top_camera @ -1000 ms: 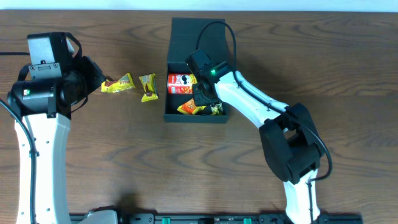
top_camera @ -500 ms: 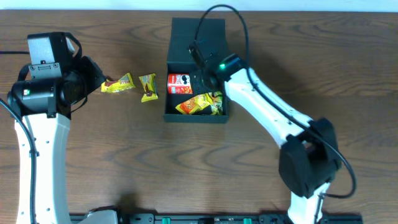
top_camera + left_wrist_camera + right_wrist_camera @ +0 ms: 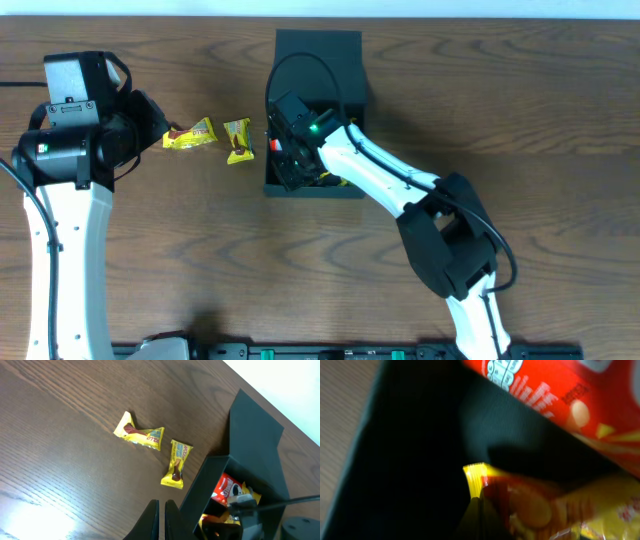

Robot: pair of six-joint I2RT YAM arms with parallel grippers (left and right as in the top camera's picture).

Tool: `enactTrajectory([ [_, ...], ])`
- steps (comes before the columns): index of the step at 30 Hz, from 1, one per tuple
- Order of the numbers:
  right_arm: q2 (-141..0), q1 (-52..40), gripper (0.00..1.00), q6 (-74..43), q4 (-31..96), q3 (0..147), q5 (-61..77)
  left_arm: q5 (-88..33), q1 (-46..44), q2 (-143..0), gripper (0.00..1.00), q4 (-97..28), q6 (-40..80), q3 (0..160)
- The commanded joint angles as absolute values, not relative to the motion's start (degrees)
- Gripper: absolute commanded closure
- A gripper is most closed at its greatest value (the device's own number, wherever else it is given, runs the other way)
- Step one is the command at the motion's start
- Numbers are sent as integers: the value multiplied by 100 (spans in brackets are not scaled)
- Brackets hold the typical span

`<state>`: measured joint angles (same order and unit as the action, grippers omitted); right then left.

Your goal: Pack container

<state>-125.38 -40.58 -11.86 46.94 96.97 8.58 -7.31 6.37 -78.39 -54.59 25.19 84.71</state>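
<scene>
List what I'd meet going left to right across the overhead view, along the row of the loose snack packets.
The left arm → first yellow packet → second yellow packet → container, with the right arm reaching into it.

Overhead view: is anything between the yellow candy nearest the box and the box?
No, nothing lies between the yellow packet and the container. It probably needs lifting over the side wall, and the right gripper sits inside.
</scene>
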Motion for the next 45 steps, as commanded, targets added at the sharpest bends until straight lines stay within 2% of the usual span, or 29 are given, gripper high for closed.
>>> enactTrajectory([
  [1,-12700,-4095,98,-1063,4759,9695,908,-709,663,-7848,92,-5459,2416,8425],
  [11,-12838,-4042,99,-1059,5282,9695,-45,-709,663,-7848,93,-5446,2416,8425],
  [20,-12731,-4032,98,-1055,5039,10103,613,-709,663,-7848,92,-5437,2307,8420],
  [28,-12237,-4012,99,-751,5527,10995,941,-687,663,-7848,91,-5417,2222,8414],
  [32,-11955,-3787,98,-762,5830,11004,539,-687,663,-7848,91,-5417,2082,8414],
  [36,-11808,-3483,98,-760,6012,11006,1214,-661,663,-7848,94,-5419,1879,8346],
  [39,-11524,-3402,98,-762,6020,11006,1205,-362,657,-7907,94,-5315,1870,8023],
  [40,-11395,-3354,98,-762,6023,11006,1205,-395,650,-7944,94,-5238,1859,7878],
  [45,-10512,-2836,98,-740,6237,11006,1203,-757,456,-8294,70,-4633,1455,7227],
])
